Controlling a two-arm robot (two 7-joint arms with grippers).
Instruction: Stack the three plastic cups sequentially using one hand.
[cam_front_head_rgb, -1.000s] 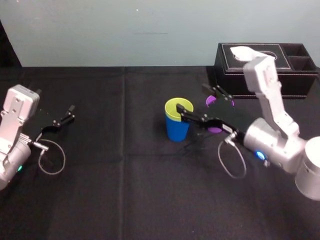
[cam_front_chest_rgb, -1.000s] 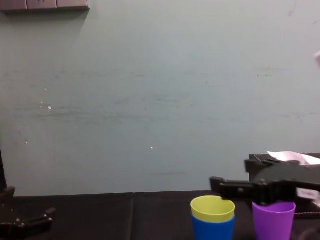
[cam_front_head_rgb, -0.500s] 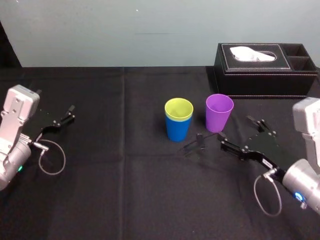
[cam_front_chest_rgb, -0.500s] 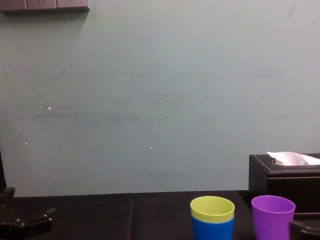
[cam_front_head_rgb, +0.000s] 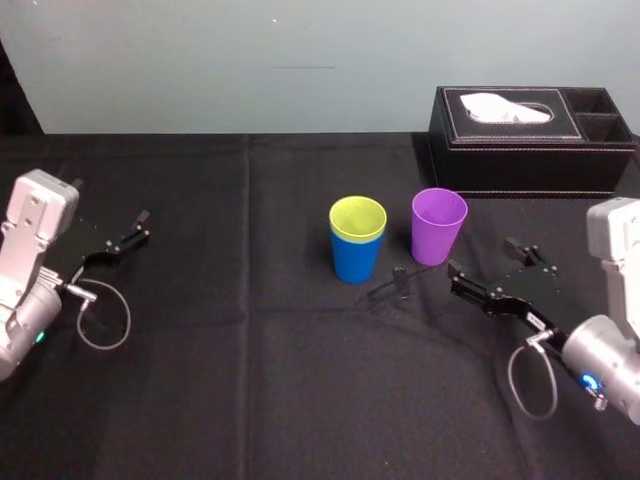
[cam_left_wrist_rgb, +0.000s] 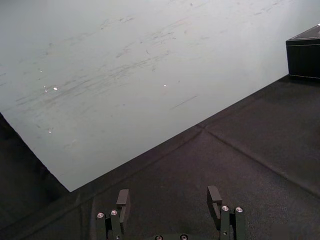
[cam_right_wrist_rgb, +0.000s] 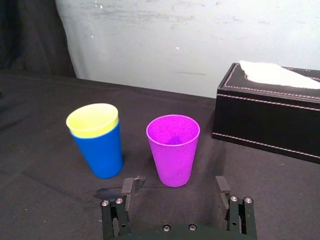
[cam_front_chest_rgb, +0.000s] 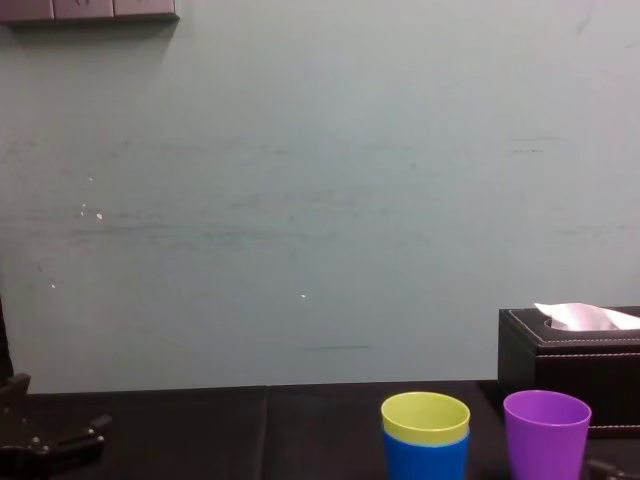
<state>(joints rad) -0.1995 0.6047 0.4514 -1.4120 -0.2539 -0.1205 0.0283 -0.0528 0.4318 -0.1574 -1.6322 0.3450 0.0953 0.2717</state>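
There are three cups, and they stand in two places near the middle of the tabletop. The yellow-green cup (cam_front_head_rgb: 357, 217) is nested inside the blue cup (cam_front_head_rgb: 355, 259), with only its rim band rising above the blue one. That makes one stack of two. The purple cup (cam_front_head_rgb: 438, 228) stands alone, upright and mouth up, just beside the stack on its right, with a narrow gap between them. In the chest view the three rims sit at nearly the same height, the purple one about level with the yellow-green one.

Of the two grippers, the right gripper (cam_front_head_rgb: 481, 256) is the closer one. It sits low over the tabletop just to the near right of the purple cup and points at it. Its two black fingers are spread wide with nothing between them, and neither touches the cup. In the right wrist view the purple cup's base lies between the two fingertips but farther off. A grey cable (cam_front_head_rgb: 529, 385) loops beneath its wrist.

The left gripper (cam_left_wrist_rgb: 168, 196) rests by the tabletop's left edge, well apart from the cups. Its two fingers are also spread and empty.

One black tissue box (cam_front_head_rgb: 500, 150) stands at the far right corner of the tabletop (cam_front_head_rgb: 250, 380). One white tissue (cam_front_head_rgb: 505, 107) pokes from its top, and there are two small open compartments at its right end.
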